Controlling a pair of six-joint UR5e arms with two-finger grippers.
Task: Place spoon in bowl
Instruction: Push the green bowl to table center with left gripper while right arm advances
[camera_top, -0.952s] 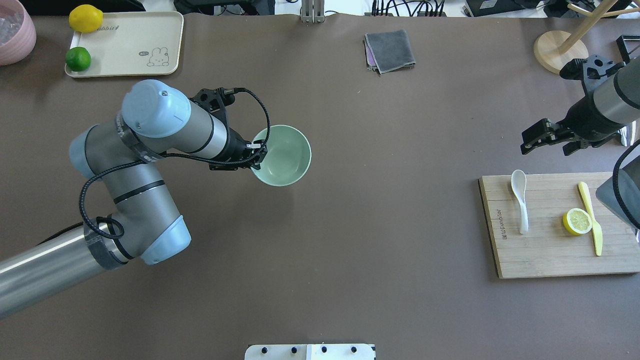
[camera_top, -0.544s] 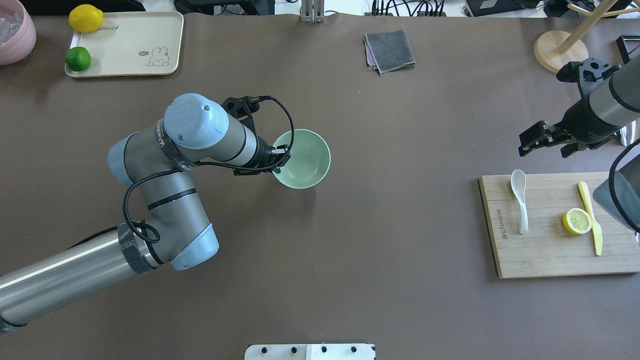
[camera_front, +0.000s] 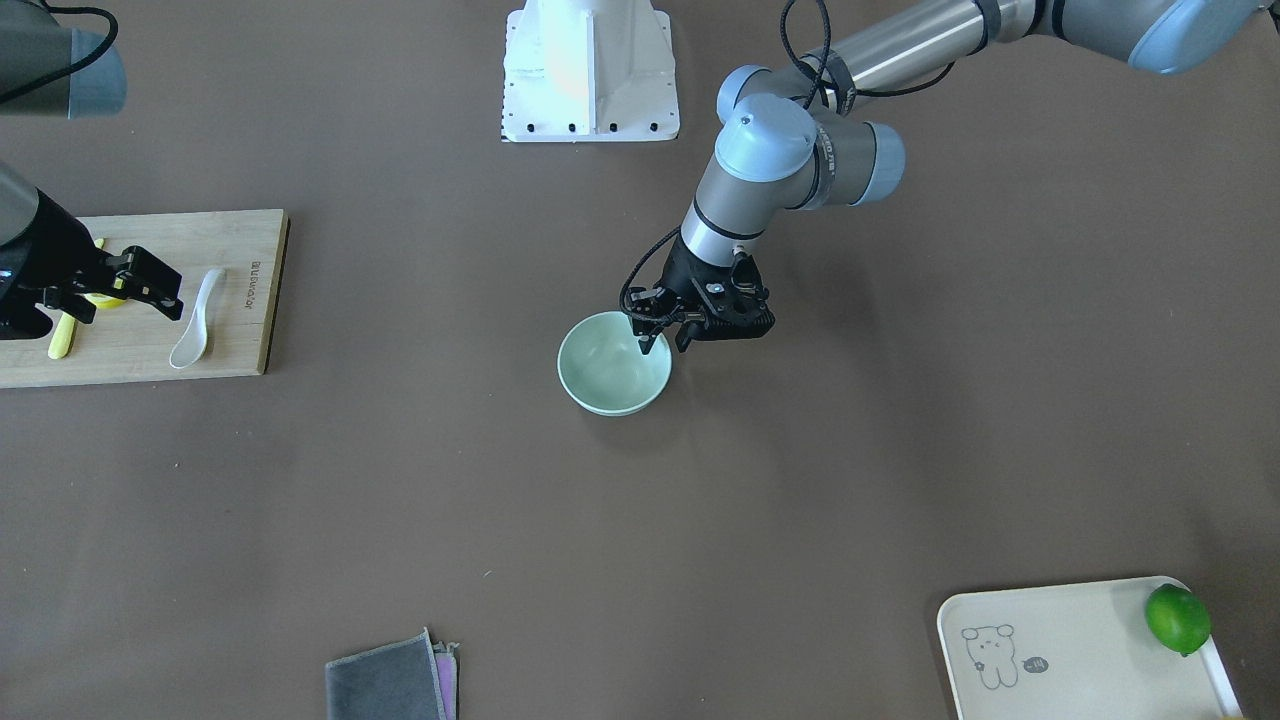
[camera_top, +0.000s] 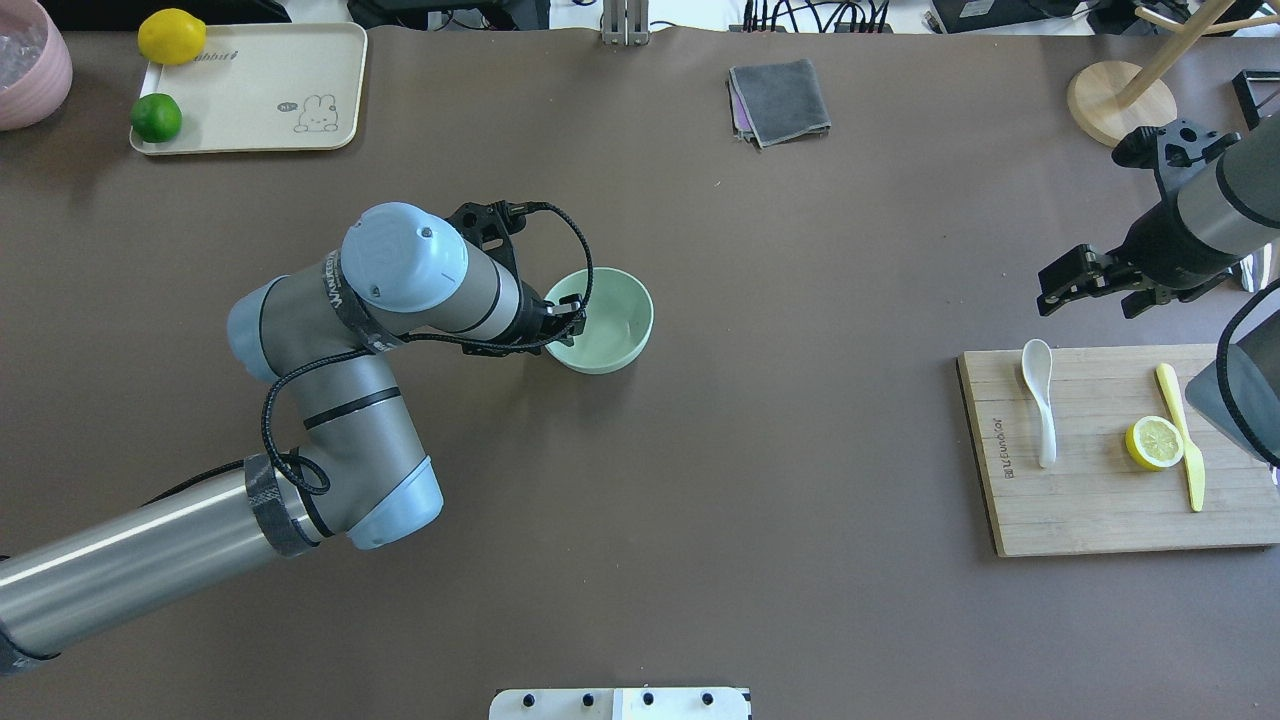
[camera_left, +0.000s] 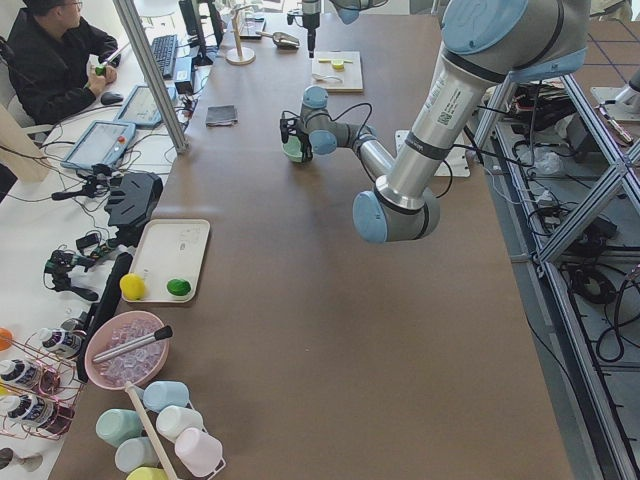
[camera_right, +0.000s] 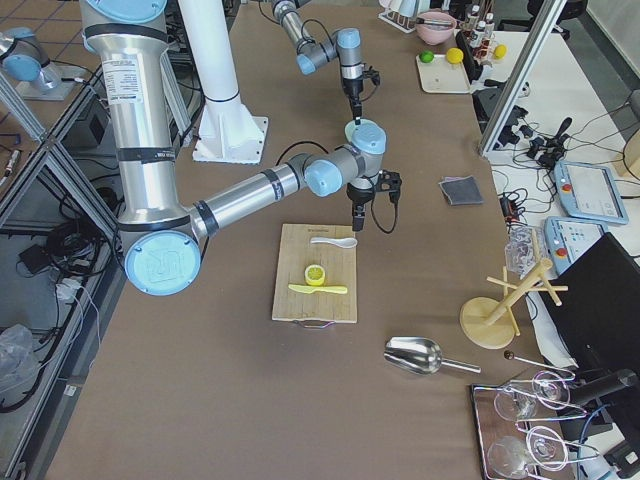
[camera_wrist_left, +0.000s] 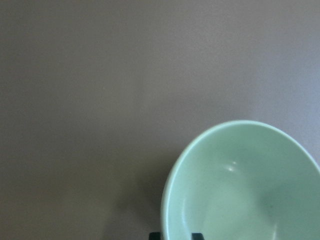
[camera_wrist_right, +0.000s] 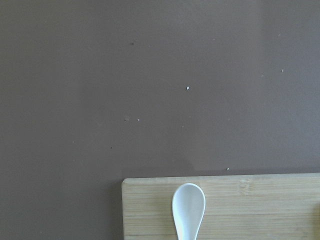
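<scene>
Overhead view: the spoon (camera_top: 1040, 400) is lying on the cutting board (camera_top: 1100, 510) at the counter's (camera_top: 800, 450) 3 o'clock side, with its long axis running 12-to-6 and the scoop at 12. The right pincer (camera_top: 1090, 295) is hovering wide-jawed near the scoop, so the spoon is sitting at its 7 o'clock; this arm is judged far nearer. The left pincer (camera_top: 565, 322) is pinching the bowl (camera_top: 615, 325) rim at 9 o'clock, mid-counter.

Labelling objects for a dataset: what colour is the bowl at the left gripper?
Pale mint green, plain, no pattern; the bowl shows best in the overhead exterior view.
</scene>
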